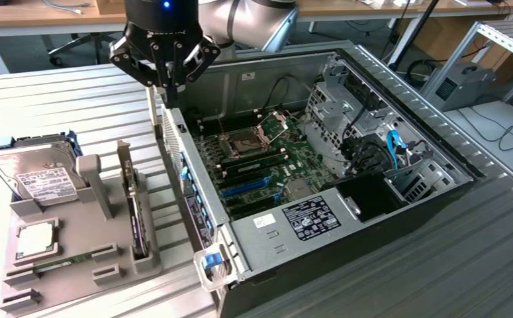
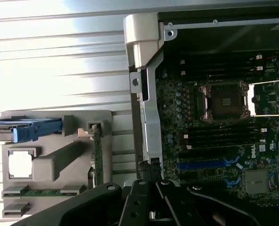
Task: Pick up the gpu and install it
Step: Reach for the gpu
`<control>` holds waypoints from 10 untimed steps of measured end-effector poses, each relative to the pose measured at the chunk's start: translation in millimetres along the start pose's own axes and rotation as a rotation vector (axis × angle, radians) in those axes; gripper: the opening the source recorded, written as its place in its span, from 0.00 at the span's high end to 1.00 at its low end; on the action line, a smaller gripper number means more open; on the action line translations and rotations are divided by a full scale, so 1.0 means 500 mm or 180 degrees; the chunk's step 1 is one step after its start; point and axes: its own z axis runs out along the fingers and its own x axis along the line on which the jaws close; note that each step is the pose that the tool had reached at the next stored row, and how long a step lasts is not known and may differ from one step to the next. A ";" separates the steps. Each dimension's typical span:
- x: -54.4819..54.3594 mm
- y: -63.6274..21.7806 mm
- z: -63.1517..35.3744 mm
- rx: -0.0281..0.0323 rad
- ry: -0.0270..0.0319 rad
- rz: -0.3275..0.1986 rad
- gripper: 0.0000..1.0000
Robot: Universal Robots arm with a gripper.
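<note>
While the jaws hang pressed together and empty above the rear wall (image 1: 175, 159) of the case (image 1: 265, 73), I log the gpu (image 1: 135, 205) standing on edge in the grey holder (image 1: 93, 189), lower and toward the exterior view's left, its long axis parallel to that wall.

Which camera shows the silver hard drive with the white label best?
The exterior view: the silver hard drive leans there with its white label facing the camera. The wrist view catches it edge-on, mostly its blue plastic carrier.
</note>
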 end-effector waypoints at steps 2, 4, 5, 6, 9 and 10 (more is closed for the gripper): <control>0.002 0.000 0.000 0.0000 0.0000 0.0000 0.89; 0.004 0.000 0.000 0.0000 0.0000 0.0000 0.89; 0.005 0.000 0.000 0.0000 0.0000 0.0000 0.89; 0.006 0.000 0.000 0.0000 0.0000 0.0000 0.89; 0.010 -0.001 0.000 0.0000 0.0000 0.0000 0.89; 0.011 -0.001 0.000 0.0000 0.0000 0.0000 0.89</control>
